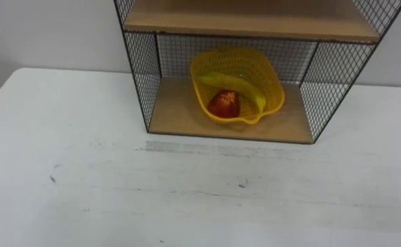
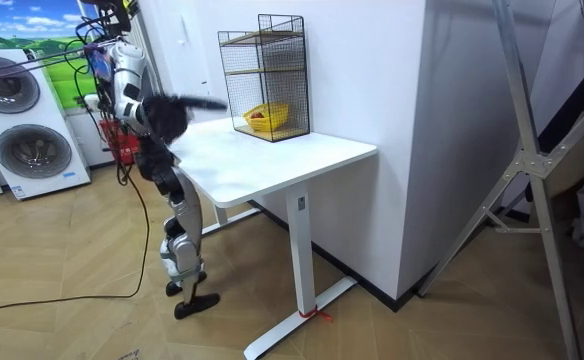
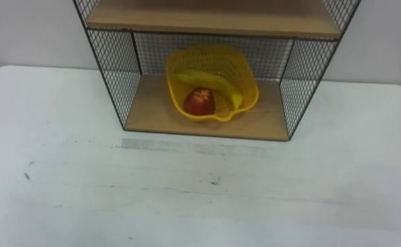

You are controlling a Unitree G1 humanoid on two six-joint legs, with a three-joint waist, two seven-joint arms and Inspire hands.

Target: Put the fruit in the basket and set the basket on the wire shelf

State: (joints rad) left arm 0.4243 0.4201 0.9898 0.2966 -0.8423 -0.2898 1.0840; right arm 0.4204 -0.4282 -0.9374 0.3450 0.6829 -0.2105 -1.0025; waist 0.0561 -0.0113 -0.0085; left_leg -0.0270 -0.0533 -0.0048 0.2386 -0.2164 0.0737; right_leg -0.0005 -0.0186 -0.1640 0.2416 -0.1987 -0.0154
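Observation:
The yellow basket [image 1: 273,88] stands on the bottom wooden board of the black wire shelf [image 1: 180,118], near the middle. Inside it lie a yellow banana [image 1: 236,84] and, in front of that, a red fruit [image 1: 224,103]. In the room view the basket [image 2: 268,110] shows on the lowest level of the shelf [image 2: 268,45] at the table's far end. I stand at the table's other end, with a blurred dark arm [image 2: 198,102] stretched over the tabletop towards the shelf, well short of it.
The white table [image 1: 187,195] spreads wide and bare in front of the shelf, which backs onto a white wall. An upper wooden board [image 1: 248,24] roofs the basket's level. Washing machines [image 2: 32,130] stand behind me at the room view's left.

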